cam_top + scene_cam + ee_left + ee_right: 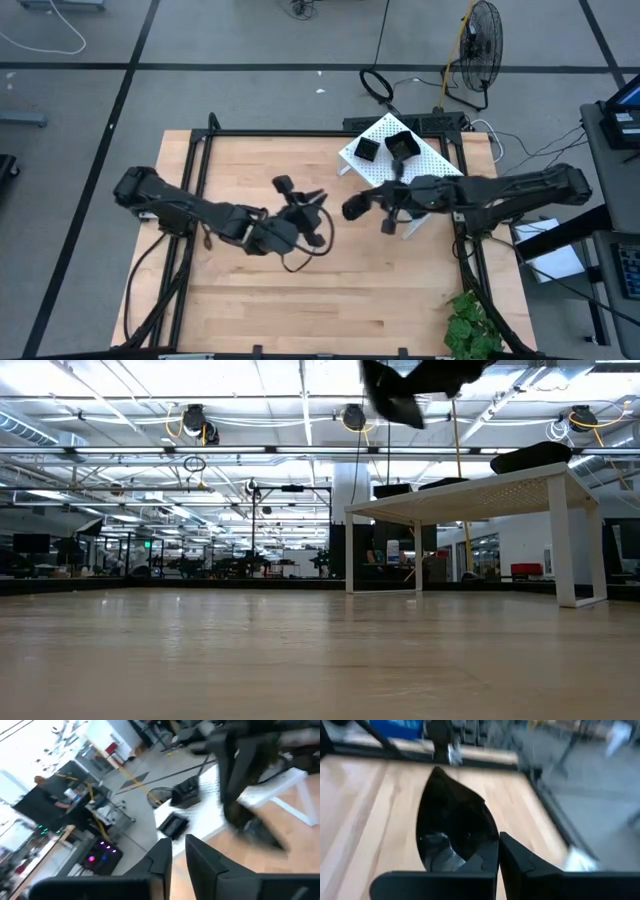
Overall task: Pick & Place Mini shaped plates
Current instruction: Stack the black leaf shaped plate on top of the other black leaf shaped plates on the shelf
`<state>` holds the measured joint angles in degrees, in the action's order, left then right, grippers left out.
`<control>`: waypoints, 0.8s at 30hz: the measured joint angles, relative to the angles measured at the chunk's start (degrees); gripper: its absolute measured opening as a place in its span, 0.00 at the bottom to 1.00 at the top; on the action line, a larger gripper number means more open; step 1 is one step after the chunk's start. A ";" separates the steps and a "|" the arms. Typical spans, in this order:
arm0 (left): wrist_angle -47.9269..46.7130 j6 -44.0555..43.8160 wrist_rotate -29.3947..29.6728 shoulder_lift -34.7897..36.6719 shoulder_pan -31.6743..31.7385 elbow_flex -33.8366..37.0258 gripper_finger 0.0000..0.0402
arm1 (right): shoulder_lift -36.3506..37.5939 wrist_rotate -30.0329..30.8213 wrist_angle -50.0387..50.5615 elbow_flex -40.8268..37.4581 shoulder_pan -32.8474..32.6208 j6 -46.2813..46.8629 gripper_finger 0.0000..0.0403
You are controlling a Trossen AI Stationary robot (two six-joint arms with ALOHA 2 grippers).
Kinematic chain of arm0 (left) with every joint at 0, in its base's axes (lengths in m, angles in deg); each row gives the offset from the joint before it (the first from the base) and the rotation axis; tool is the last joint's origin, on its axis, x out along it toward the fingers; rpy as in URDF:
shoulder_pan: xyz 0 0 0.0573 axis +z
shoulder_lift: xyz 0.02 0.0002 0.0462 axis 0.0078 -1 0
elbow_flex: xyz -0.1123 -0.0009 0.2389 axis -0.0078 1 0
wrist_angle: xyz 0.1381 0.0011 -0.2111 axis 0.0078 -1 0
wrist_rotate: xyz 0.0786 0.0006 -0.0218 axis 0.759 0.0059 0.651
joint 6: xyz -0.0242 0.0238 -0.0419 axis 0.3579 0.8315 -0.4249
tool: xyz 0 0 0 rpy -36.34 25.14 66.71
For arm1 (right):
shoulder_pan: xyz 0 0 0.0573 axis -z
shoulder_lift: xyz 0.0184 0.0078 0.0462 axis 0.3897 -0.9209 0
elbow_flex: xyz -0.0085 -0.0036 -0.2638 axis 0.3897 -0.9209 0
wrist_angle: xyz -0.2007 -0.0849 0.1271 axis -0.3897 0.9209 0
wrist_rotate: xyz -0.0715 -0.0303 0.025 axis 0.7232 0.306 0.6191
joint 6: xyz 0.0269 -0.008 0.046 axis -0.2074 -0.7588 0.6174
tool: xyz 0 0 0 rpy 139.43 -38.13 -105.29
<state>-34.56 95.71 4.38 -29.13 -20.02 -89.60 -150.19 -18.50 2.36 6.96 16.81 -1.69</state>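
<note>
High view: wooden table (250, 310) spread beneath both arms, white perforated rack (425, 160) at its far right corner, behind the right jaws. Two mini shaped plates on that rack, one (367, 149) squarish, the other (402, 144) just beside it. Right gripper (352, 208) reaching toward mid-table, clear of the rack, clamped on the rim of a black plate (451, 827); right wrist view confirms fingers (515, 862) pinched together on one edge, dish jutting forward past the jaws, wood below. Low view: same plate (395, 402) hanging high above the tabletop, tilted. Left gripper (312, 212) close opposite, facing the right one, nothing between its fingers (207, 862); these stand only a narrow slit apart in the left wrist view, not clamped on anything.

Risks, judged from this pose: thin edge grip on a glossy dish, so likely to pivot or slip out during a swing toward the rack, then drop from height and chip or skid off the wood. Two grippers nearly nose to nose, so a sideways move could knock arm against arm or strike the held plate. Crowded rack top: careless lowering could nudge the seated dishes.
</note>
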 joint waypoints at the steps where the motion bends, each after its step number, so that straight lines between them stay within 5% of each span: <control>1: -1.40 -0.70 0.96 1.01 -0.28 0.00 0.16 | 0.45 0.38 5.84 2.27 0.00 2.38 0.00; 5: -8.74 -5.68 1.61 4.41 -0.85 0.03 0.20 | 0.75 2.44 32.17 13.98 0.07 13.12 0.00; 11: -13.89 -13.54 1.67 7.96 0.78 4.93 0.17 | -0.44 -9.71 62.17 28.26 4.62 25.85 0.00; 15: -13.68 -17.53 1.62 9.25 2.75 9.24 0.15 | 0.08 -16.76 70.96 30.99 8.75 33.23 0.00; 19: -13.97 -22.83 1.79 9.61 4.57 10.47 0.13 | 0.97 -8.92 79.00 30.52 10.69 53.87 0.00; 24: -13.98 -22.44 3.77 9.60 4.63 10.53 0.11 | 4.38 -7.86 77.24 26.07 9.56 67.87 0.00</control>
<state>-48.54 73.26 8.15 -19.53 -15.39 -79.07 -145.81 -26.36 79.60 33.04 26.37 66.17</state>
